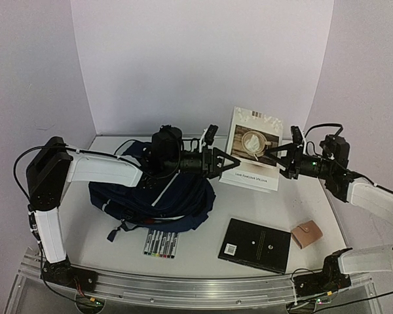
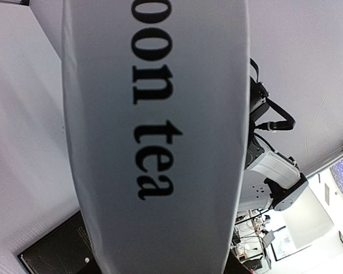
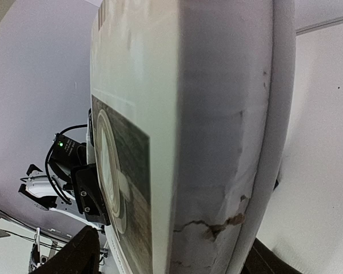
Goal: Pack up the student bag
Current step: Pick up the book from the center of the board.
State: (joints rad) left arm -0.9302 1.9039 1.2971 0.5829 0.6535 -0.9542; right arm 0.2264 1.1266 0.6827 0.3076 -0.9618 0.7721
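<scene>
Top view: the student bag (image 1: pixel 150 196) lies slumped on the left of the desk (image 1: pixel 196 232), a row of markers (image 1: pixel 160 244) just in front of it. A white book (image 1: pixel 252 147) with a coffee picture stands tilted between both arms. The left end effector (image 1: pixel 230 161) grips its left edge. The right end effector (image 1: pixel 274 157) sits at its right edge; whether it clamps, I cannot tell.

Left wrist view: the book's white cover with black lettering fills the frame.

Right wrist view: the book's cracked edge looms close.
</scene>
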